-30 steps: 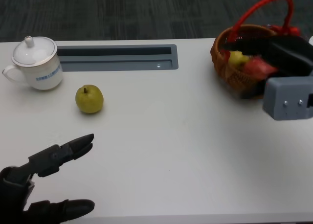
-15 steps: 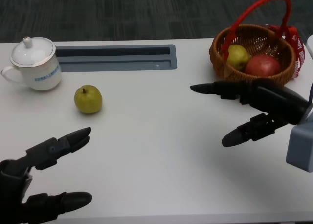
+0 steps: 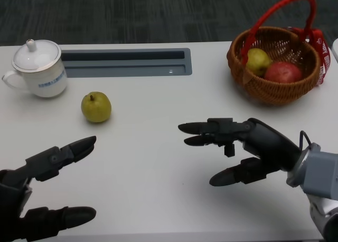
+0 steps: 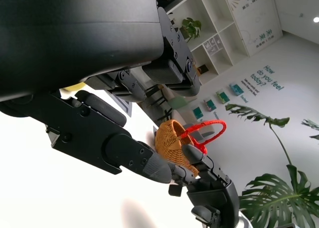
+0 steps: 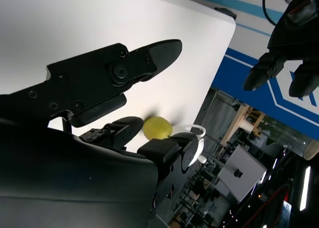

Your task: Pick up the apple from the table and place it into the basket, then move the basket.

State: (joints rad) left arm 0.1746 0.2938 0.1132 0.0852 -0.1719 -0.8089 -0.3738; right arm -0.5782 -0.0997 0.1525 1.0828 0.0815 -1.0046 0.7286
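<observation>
While the white desk point(image 3: 158, 163) carries everything, the woven wicker basket with a red handle point(image 3: 274, 89) already holds the red apple point(image 3: 283, 72), not yet moved; both the right hand point(image 3: 240, 149) and left hand point(image 3: 37, 199) hover released, empty.

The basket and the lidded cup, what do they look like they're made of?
The basket looks like woven wicker: brown interlaced strands with a matte finish. Its handle seems wrapped in red cord or plastic. The lidded cup appears to be glazed ceramic or porcelain: smooth glossy white, with a thin rim line and blue print.
</observation>
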